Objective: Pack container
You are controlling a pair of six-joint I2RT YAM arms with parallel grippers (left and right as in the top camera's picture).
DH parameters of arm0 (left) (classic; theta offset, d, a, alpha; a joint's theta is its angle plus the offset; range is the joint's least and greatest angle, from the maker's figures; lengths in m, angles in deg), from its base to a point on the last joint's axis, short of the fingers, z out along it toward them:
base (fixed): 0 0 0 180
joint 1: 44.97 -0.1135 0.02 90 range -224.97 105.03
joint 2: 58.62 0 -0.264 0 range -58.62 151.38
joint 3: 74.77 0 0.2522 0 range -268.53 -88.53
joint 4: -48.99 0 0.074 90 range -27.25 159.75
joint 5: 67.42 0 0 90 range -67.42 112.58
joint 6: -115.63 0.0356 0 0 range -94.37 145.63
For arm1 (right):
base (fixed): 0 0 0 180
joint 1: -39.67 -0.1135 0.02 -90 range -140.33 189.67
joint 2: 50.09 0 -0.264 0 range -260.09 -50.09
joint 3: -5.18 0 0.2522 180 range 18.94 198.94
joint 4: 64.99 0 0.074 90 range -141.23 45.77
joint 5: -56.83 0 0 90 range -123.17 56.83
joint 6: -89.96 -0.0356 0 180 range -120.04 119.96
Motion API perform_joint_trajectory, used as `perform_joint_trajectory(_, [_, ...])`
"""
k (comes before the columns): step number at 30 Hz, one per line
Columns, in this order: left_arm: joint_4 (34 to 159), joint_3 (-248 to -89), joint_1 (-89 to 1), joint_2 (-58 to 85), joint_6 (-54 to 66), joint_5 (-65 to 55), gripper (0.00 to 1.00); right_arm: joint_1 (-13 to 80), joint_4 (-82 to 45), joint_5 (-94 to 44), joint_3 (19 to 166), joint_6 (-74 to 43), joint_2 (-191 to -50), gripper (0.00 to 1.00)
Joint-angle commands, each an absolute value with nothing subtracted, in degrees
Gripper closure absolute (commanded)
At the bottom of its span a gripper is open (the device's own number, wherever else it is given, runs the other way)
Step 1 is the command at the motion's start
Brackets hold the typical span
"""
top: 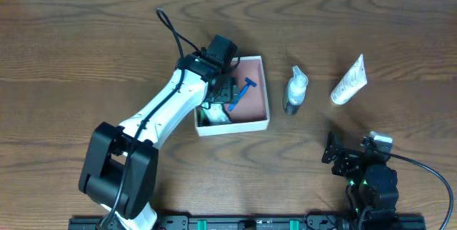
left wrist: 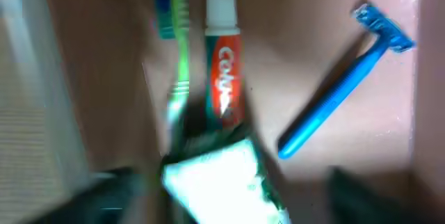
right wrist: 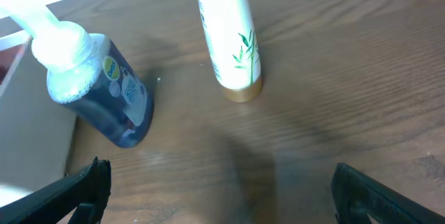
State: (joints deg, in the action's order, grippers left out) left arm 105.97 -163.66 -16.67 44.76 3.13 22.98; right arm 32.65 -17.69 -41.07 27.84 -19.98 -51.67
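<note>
The container (top: pixel 254 70), a shallow square box with white walls and a pinkish-brown inside (left wrist: pixel 292 36), sits mid-table. In it lie a blue razor (top: pixel 241 92) (left wrist: pixel 341 92), a green toothbrush (left wrist: pixel 179 50), a red toothpaste tube (left wrist: pixel 222 71) and a white-green packet (top: pixel 214 114) (left wrist: pixel 219 186). My left gripper (top: pixel 226 87) (left wrist: pixel 229 200) is inside the container, fingers blurred and spread either side of the packet. My right gripper (top: pixel 341 157) (right wrist: pixel 233 200) is open and empty above bare table near the front right.
A clear pump bottle with a white top (top: pixel 294 91) (right wrist: pixel 104 92) stands just right of the container. A white tube with a leaf print (top: pixel 349 81) (right wrist: pixel 229 36) stands further right. The left arm's black cable (top: pixel 175 33) loops over the table behind the container.
</note>
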Motion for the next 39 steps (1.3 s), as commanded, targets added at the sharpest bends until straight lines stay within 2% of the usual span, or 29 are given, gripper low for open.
perform_joint_trajectory(1, [106.54,-164.54,-16.91,43.01,3.24,24.14,0.02,33.28,-17.63,-41.29,27.71,-20.38,-51.21,0.01])
perform_joint_trajectory(7, [108.70,-165.56,-16.91,37.85,3.24,24.14,0.02,33.28,-17.63,-41.32,27.71,-20.35,-51.21,0.01])
perform_joint_trajectory(13, [109.97,-168.91,-16.91,25.81,3.26,24.19,0.02,33.28,-17.63,-41.29,27.71,-20.35,-51.21,0.01])
perform_joint_trajectory(18, [112.97,-169.02,-18.66,16.82,3.28,35.46,0.02,33.28,-17.63,-41.29,27.71,-20.38,-51.21,0.01])
perform_joint_trajectory(25, [122.98,-169.02,-33.07,13.61,5.66,38.65,0.02,33.28,-17.63,-41.29,27.71,-20.38,-51.21,0.01])
perform_joint_trajectory(31, [123.74,-169.02,-45.39,15.12,8.22,38.13,0.02,33.28,-17.63,-41.29,27.71,-20.38,-51.21,0.01])
perform_joint_trajectory(39, [123.79,-169.02,-50.79,17.06,8.20,38.11,0.02,33.28,-17.63,-41.29,27.71,-20.38,-51.21,0.01])
